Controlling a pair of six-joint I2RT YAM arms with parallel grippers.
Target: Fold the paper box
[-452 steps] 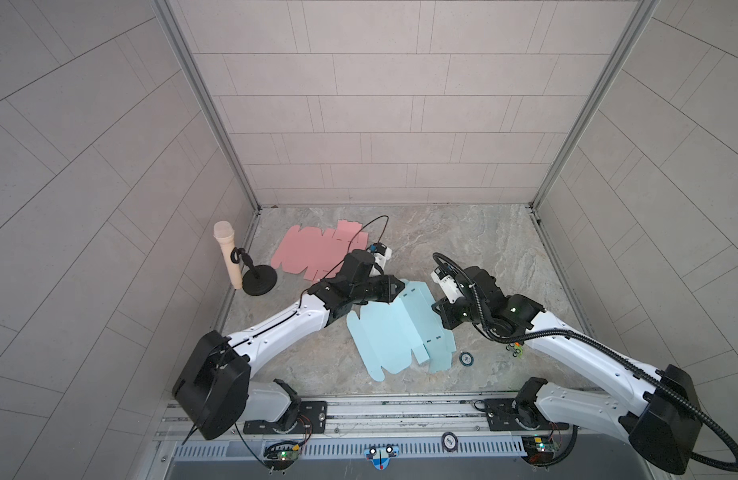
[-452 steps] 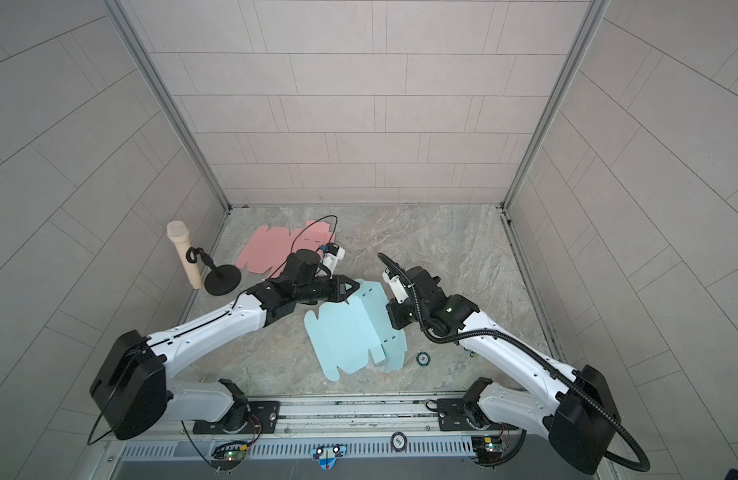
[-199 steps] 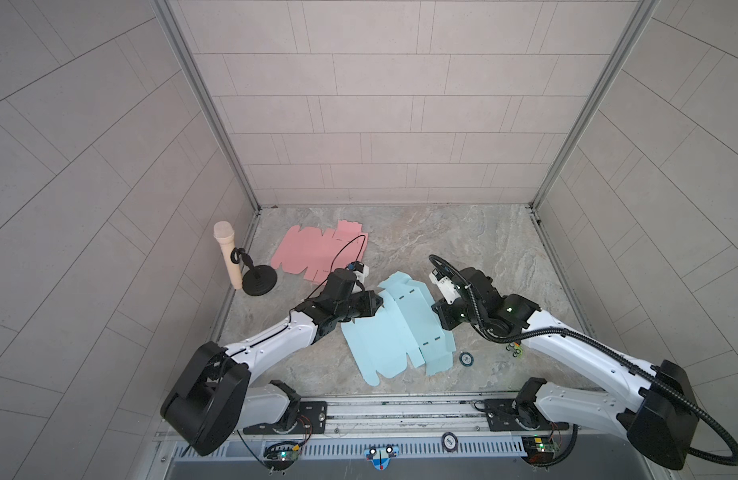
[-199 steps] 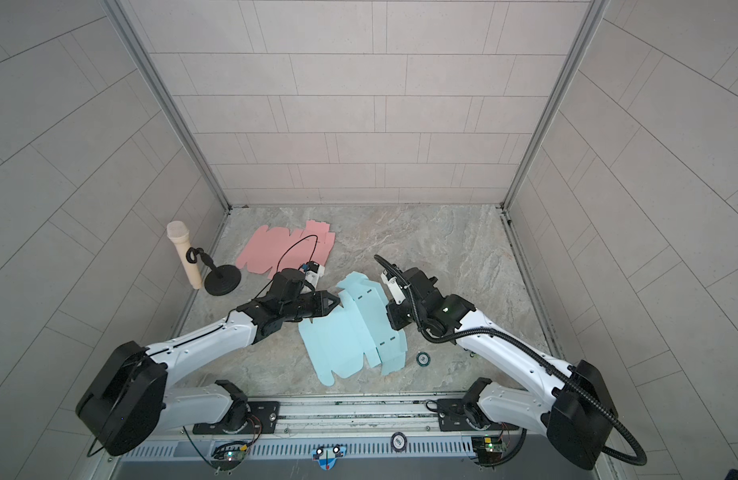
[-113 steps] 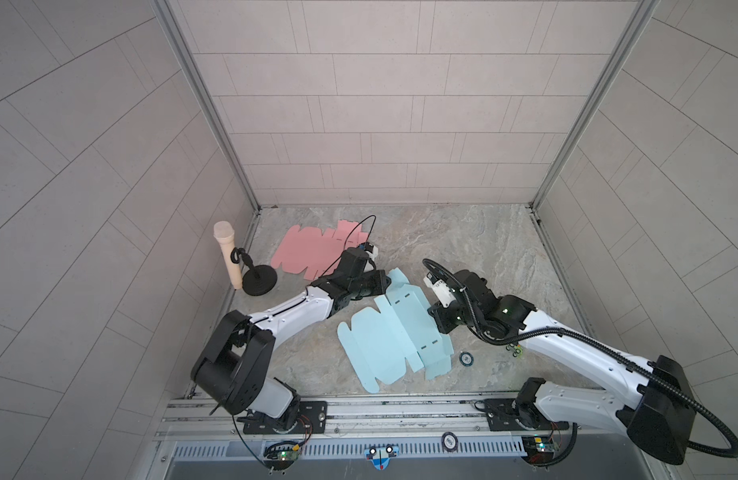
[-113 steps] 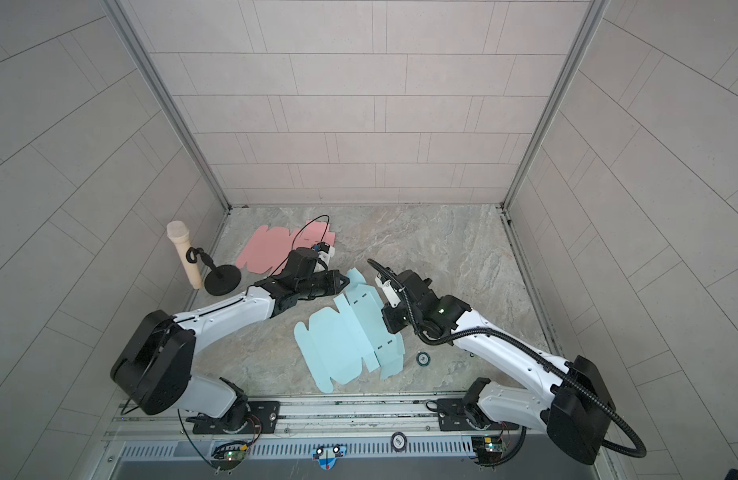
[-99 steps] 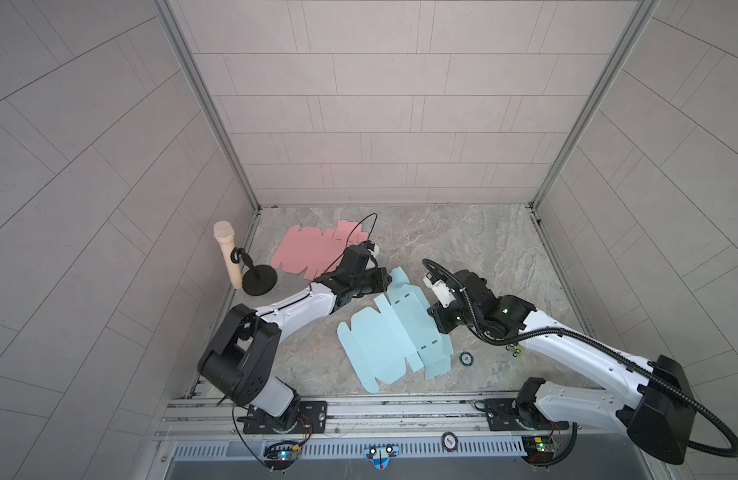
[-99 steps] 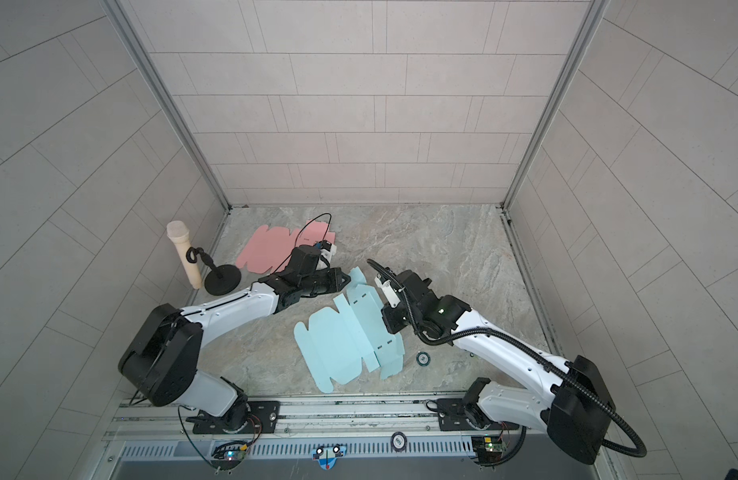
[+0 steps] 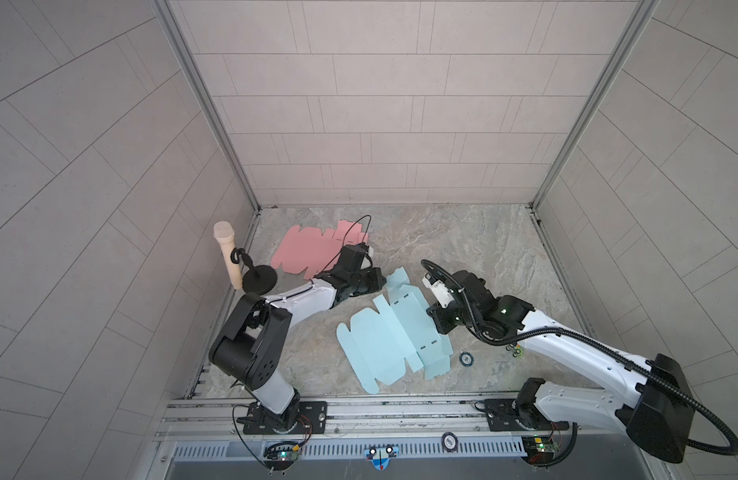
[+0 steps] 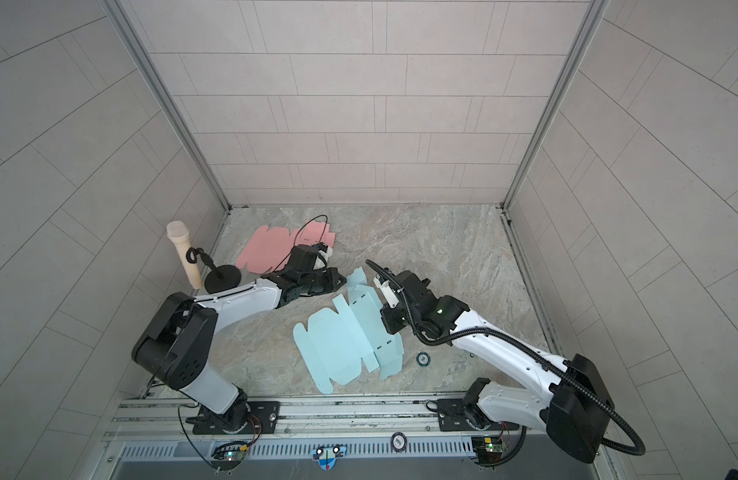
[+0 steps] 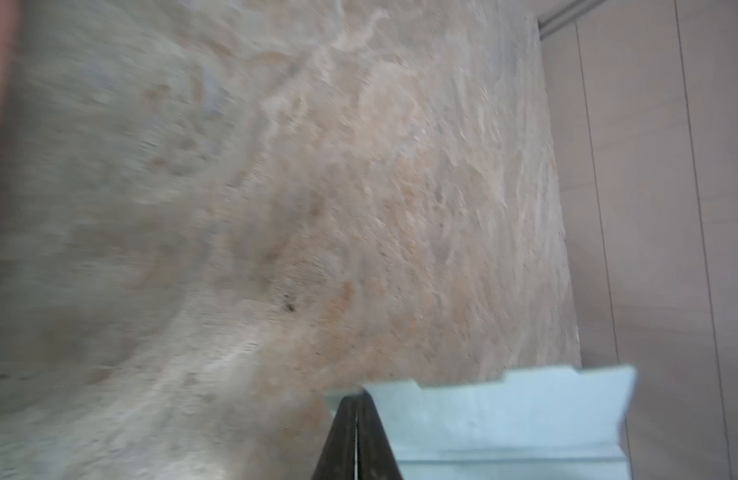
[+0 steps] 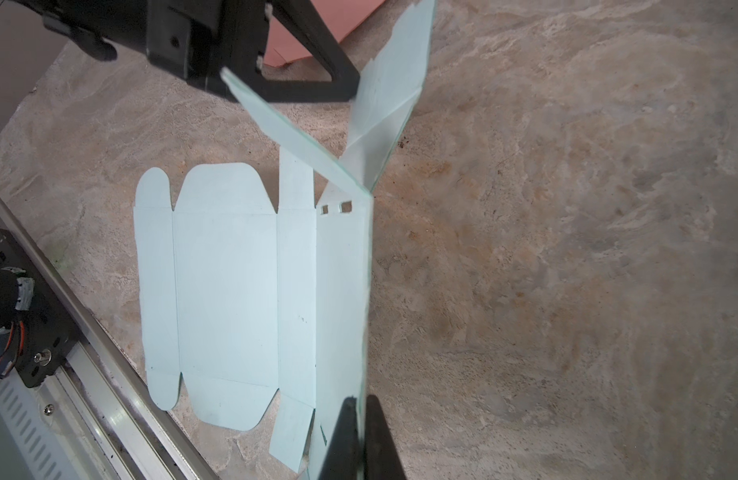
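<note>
In both top views the light blue die-cut paper box blank lies mostly flat near the middle of the marbled stone desk, slanting from the front edge toward the centre. Its far end flap is raised, and the left pincer meets that flap at its tip. The right pincer sits at the blank's right-hand long edge. A flat pink paper cut-out lies behind the left arm, well apart from the blue one. A beige microphone on a black round stand stands at the desk's left edge, and a small dark ring lies just beside the blank's near right corner.

Left wrist view, blurred: the left pincer is pressed together, with the pale blue flap behind its tip.

Right wrist view: the right pincer is closed on the blank's lifted side panel – the paper edge runs between its fingers – while the remaining panels lie flat on the desk. The left pincer is at the edge of the upturned end flap.
</note>
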